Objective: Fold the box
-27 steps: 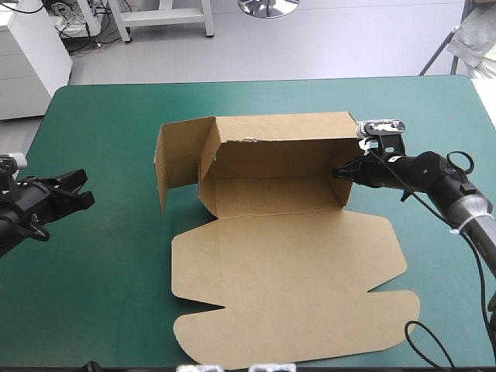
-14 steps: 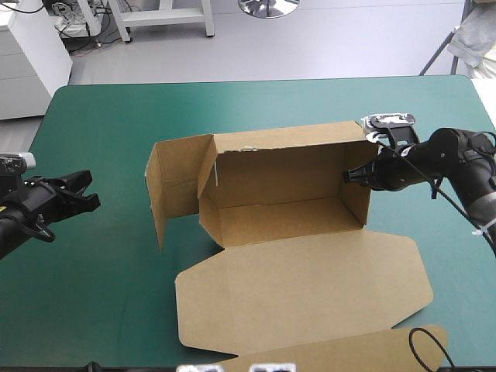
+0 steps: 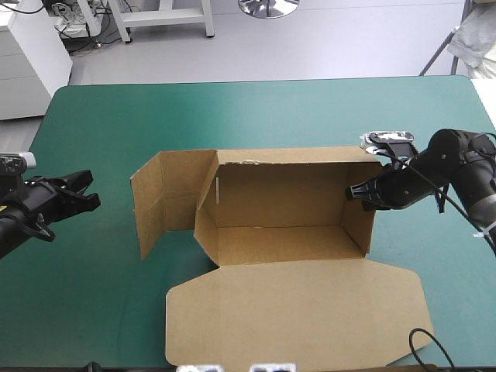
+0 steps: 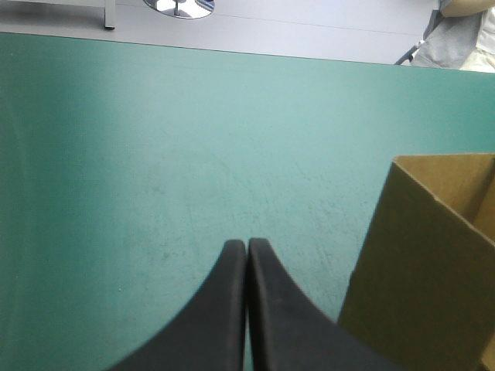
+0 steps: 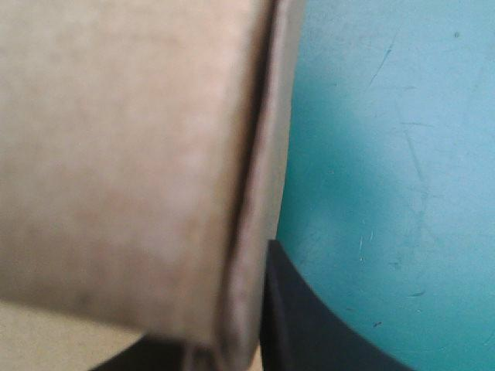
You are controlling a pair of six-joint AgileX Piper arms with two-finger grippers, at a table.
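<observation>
box (image 3: 287, 194): centre of desk (image 3: 232, 116), long axis left to right. right claw (image 3: 358, 191): clamped on its right end, nearer. left claw (image 3: 84, 201): together, far left, apart from box.

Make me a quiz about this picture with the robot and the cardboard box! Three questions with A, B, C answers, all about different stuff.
1. Where does the right gripper hold the box?
A. at its right end
B. at its left end
C. on the flat lid

2. How many grippers touch the box?
A. none
B. one
C. two

3. The left gripper is:
A. open wide
B. shut on the box
C. shut, holding nothing

Answers:
1 A: it pinches the upright wall at the box's right end.
2 B: only the right gripper touches it; the left gripper is apart from it, over the teal-green cover.
3 C: its black fingers meet in one arch above bare cover.
</observation>
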